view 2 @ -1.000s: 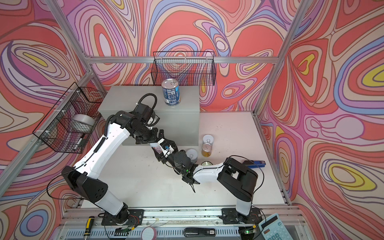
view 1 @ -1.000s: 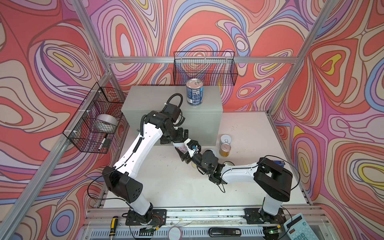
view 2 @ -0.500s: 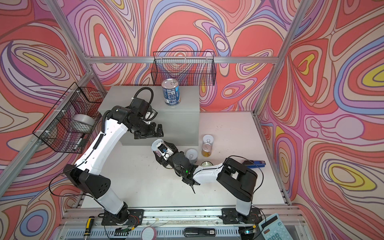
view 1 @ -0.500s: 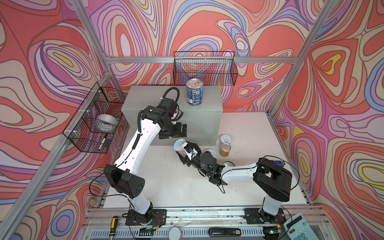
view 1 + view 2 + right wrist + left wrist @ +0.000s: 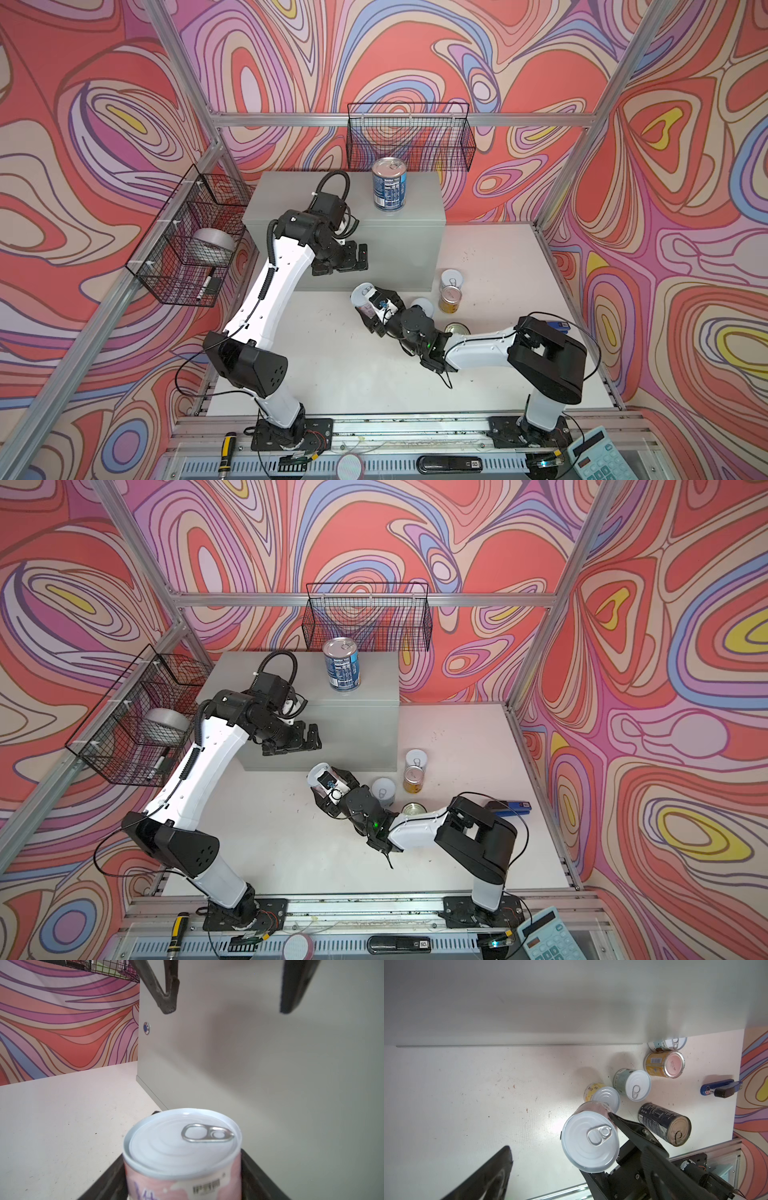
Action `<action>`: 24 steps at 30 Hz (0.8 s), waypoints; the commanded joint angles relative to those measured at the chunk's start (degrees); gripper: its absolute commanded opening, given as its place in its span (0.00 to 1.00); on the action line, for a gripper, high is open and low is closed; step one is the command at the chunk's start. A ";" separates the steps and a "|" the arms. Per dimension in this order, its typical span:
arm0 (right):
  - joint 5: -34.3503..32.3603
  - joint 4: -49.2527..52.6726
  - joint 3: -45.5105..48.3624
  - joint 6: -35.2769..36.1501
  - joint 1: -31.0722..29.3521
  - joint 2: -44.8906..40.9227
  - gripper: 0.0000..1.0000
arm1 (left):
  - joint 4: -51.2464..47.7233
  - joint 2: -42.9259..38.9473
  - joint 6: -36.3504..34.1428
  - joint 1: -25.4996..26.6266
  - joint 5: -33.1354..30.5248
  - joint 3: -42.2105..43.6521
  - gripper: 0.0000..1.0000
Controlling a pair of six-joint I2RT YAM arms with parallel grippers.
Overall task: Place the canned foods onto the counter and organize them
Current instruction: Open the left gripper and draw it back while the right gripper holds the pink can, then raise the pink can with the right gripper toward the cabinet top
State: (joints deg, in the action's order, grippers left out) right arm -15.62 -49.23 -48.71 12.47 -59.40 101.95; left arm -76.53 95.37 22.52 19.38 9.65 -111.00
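My right gripper (image 5: 182, 1169) is shut on a short pink can (image 5: 182, 1147), held tilted well above the white tabletop in front of the counter (image 5: 291, 195). In a top view that pink can (image 5: 362, 296) sits below and right of my open left gripper (image 5: 351, 262), which hangs empty before the counter's front face. One tall dark blue can (image 5: 389, 189) stands on the counter. On the table stand a white can (image 5: 667, 1044), an orange can (image 5: 664, 1065), a pale-blue can (image 5: 632, 1084), a yellow can (image 5: 602, 1097) and a tall dark can (image 5: 664, 1124).
A black wire basket (image 5: 409, 137) hangs behind the counter. Another wire basket (image 5: 187, 245) on the left wall holds a grey tape roll (image 5: 212, 247). A blue stapler (image 5: 716, 1088) lies at the table's right edge. The counter's lock (image 5: 146, 1028) shows on its front.
My left gripper has drawn back up from the pink can toward the counter, jaws open. The right gripper still holds the can and has barely moved.
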 commanded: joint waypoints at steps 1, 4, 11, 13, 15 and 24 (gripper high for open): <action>-0.12 -5.24 0.01 -1.16 -0.24 -3.81 0.64 | -0.81 -2.29 -0.20 -0.50 0.27 1.43 1.00; 0.30 -4.81 0.45 -1.93 -0.19 -5.00 0.64 | -0.62 -2.86 -0.35 -0.96 0.42 2.15 1.00; -0.75 3.32 0.00 -3.77 -0.19 -12.85 0.64 | 4.86 -9.56 0.87 -1.56 -1.66 11.20 1.00; -2.55 8.03 -1.38 -4.64 -0.19 -15.17 0.64 | 7.51 -13.02 1.84 -1.53 -2.52 14.65 1.00; -3.61 11.27 -2.41 -5.27 -0.20 -17.24 0.64 | 9.67 -16.67 2.62 -1.53 -4.00 17.79 1.00; -0.28 17.46 -5.00 -8.15 -0.19 -24.32 0.63 | 19.66 -31.11 6.74 -1.53 -8.48 36.63 1.00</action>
State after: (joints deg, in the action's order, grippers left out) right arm -17.04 -31.86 -50.54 6.02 -59.40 80.16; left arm -60.53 64.69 27.27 18.04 4.36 -76.71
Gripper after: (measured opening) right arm 0.752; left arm 0.999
